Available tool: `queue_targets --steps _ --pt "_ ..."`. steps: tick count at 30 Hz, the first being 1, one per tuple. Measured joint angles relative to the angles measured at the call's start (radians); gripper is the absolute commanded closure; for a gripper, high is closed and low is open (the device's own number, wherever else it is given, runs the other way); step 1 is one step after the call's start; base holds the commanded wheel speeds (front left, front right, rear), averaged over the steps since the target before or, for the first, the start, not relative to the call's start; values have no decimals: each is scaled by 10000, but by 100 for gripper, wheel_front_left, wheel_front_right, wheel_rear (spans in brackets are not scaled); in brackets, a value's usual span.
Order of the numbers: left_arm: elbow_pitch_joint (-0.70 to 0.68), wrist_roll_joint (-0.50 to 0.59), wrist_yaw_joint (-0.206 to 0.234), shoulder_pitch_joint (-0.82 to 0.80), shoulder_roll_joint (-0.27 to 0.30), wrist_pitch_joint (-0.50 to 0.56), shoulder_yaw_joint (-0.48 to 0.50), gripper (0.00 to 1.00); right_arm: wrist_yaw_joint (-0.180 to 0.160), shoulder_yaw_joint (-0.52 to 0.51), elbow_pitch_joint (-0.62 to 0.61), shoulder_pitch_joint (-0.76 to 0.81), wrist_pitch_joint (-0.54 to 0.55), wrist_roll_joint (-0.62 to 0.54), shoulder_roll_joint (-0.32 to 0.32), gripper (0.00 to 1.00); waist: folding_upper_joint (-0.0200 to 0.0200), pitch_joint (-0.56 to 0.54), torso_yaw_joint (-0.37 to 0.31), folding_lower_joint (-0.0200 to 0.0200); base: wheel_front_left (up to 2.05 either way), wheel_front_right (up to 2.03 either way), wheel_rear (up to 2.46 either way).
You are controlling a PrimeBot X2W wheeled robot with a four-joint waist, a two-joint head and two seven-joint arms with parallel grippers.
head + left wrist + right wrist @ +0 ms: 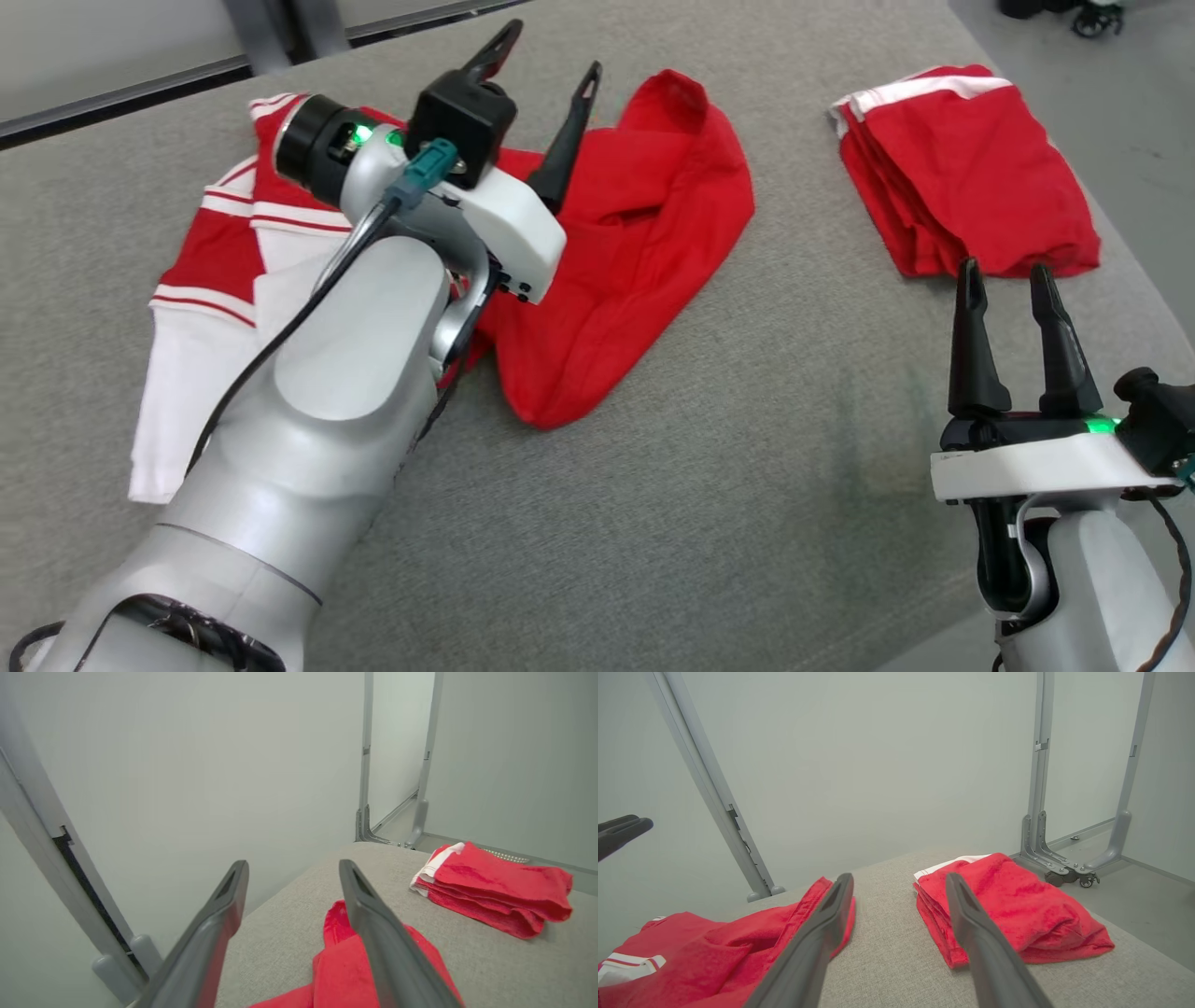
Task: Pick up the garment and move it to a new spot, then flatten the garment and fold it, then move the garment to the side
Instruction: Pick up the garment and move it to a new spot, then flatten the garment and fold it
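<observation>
Looks early in the job, with most of the work left to do. Finds the red-and-white garment (635, 233) rumpled on the left half of the grey table (747, 467), red body bunched and creased toward the middle, white striped part spread toward the left edge and partly hidden by the left forearm (345, 401). Not flat, not folded, not set aside; impossible to tell whether already carried to its new spot. Places the left pincer (549, 58) over the garment's far side, fingers wide apart with nothing between them, red cloth beneath one finger in the left wrist view, contact with it impossible to tell. Places the right pincer (1005, 275) low on the right, fingers likewise apart and empty, tips just short of the near edge of a folded red garment (971, 187) — a neat stack with a white band at its far end, well apart from the rumpled one. Reads, as a judgement, like one piece already folded and parked at the side. Leaves smoothing, folding and the shift aside for the rumpled piece. Both lying straight on the table — not inside anything.
</observation>
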Motion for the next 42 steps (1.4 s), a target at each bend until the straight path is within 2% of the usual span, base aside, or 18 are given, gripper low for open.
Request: queue_targets --steps 3,7,11,16,22,25,28,31,35,42 --pt "132 -221 107 35 238 -324 416 0 0 -134 -61 69 0 -324 2 0 0 -144 539 0 0 0 0" --pt "-98 -468 194 713 878 -474 1045 0 0 -251 -96 164 0 -600 -90 0 0 -403 1325 -1 0 0 0" --pt "-1149 -489 221 1766 1469 -491 1626 0 0 -303 -109 342 0 -717 -322 0 0 -730 2131 -1 0 0 0" --pt "-2351 -489 242 3670 1887 -502 2251 0 0 -4 -31 517 2 -825 -531 0 0 -1206 3008 0 0 0 0" --pt "-3532 -420 265 5936 1519 -502 2924 0 0 113 75 804 0 -832 -631 0 0 -1865 3649 0 0 0 0" --pt "-3935 -318 326 6564 1231 -502 3262 0 0 190 100 935 0 -830 -625 0 0 -2044 3786 0 0 0 0" --pt "-4535 -290 102 7377 640 -504 3820 0 0 318 146 1154 0 -836 -617 0 0 -2231 3927 0 0 0 0" --pt "-5064 -130 -65 7923 318 -504 4487 0 0 523 251 1237 0 -803 -577 0 0 -2314 3952 0 0 0 0" --pt "-5519 337 -322 8387 73 -504 5032 0 0 673 293 1270 0 -763 -489 0 0 -2382 3910 0 0 0 0" --pt "-5634 681 -648 8627 13 -504 5526 0 0 713 307 1282 0 -723 -458 0 0 -2490 3879 0 0 0 0"
